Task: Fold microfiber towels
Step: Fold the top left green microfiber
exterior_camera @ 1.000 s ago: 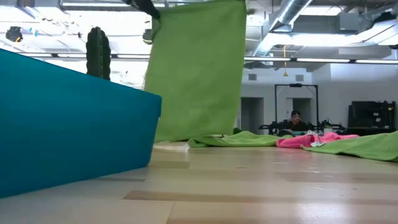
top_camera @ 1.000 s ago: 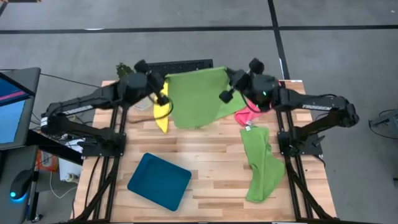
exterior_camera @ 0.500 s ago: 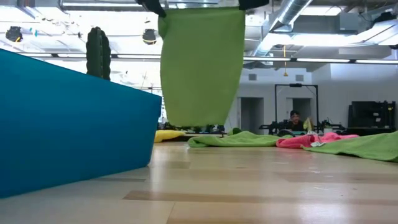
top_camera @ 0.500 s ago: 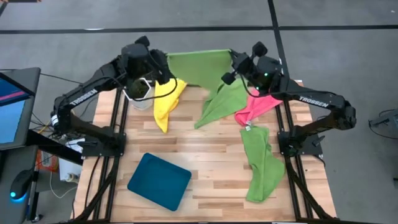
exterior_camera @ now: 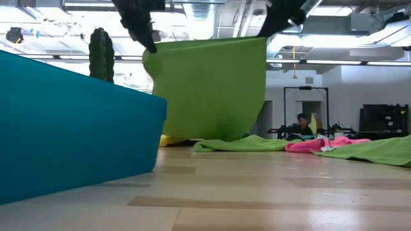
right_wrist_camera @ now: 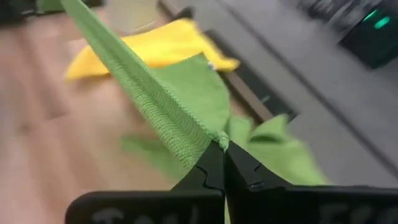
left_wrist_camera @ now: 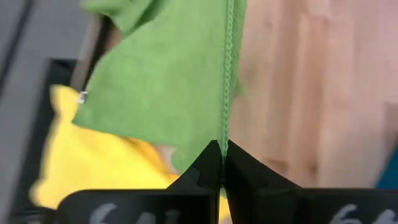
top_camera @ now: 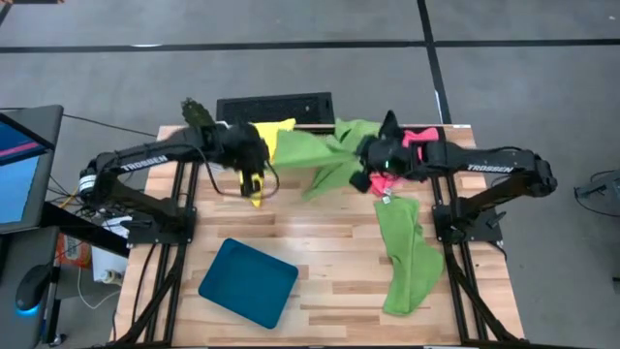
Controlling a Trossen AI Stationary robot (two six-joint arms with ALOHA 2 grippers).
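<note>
Both grippers, left gripper [left_wrist_camera: 222, 163] and right gripper [right_wrist_camera: 220, 163], pinch a stitched-hem lime microfiber towel [top_camera: 315, 155] stretched above the wooden desk [top_camera: 329, 247]'s far side. Three lime cloths, one yellow cloth [top_camera: 266, 145], one pink cloth [top_camera: 387, 181].

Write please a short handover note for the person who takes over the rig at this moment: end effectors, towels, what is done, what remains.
Left end effector: shut on the held green towel.
Right end effector: shut on the same towel's other top corner.
That towel hangs spread between both arms, its lower edge near the table.
Yellow towel, pink towel, second green towel: lying loose, unfolded.
Teal tray: at the front.
Done: towel lifted.
Left: fold all.
</note>
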